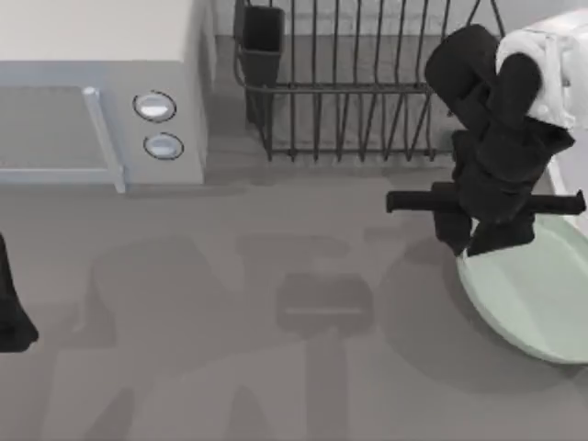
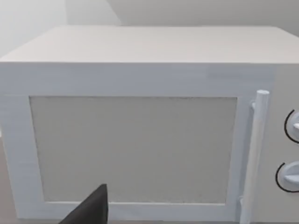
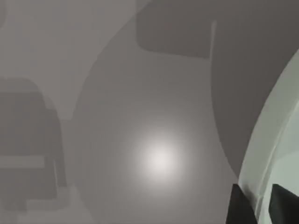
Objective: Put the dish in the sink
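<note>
The dish [image 1: 542, 299] is held up off the table [image 1: 276, 367] above its right edge, near side. The right hand [image 1: 469, 246] grips its left rim, fingers [image 3: 240, 207] closed on it, one each side. Such a thin rim hold could slip or tilt. The left hand [image 1: 14, 312] sits parked far left.

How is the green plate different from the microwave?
The dish is round, flat and pale mint green; the microwave is a boxy, white-grey block. The dish is held above the table's right side with the right gripper at its rim; the microwave stands tall at the back left, untouched. The microwave has a door handle and two knobs; the dish is plain. Both are smooth and pale.
</note>
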